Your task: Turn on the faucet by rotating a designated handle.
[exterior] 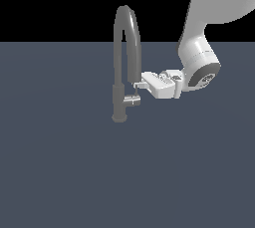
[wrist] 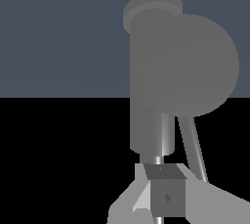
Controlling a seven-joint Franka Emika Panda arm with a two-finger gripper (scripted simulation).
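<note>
Exterior view shows the faucet [exterior: 121, 62] standing upright on the flat grey-blue surface [exterior: 60, 172], well away from every visible edge of it, a little toward the exterior view's left of the middle. Its thick base column rises from a small round foot, and the arched spout curves over toward the exterior view's right and ends just above the handle. The handle [exterior: 132, 101], a short shiny cylinder, sticks out sideways from the base column toward the exterior view's right, with a thin rod rising from it.

The white arm [exterior: 199, 57] comes down from the upper right corner of the exterior view, and its gripper [exterior: 137, 85] lies level, pointing at the faucet. The fingers [exterior: 142, 85] reach the thin rod just above the cylinder, right below the spout's tip.

From the wrist view, the faucet [wrist: 151, 71] fills the middle, seen nearly end on, and the handle's round face [wrist: 195, 66] looms large. The thin rod runs down behind the right-hand finger, outside the gap between the fingers [wrist: 166, 193], which are not pinching it.
</note>
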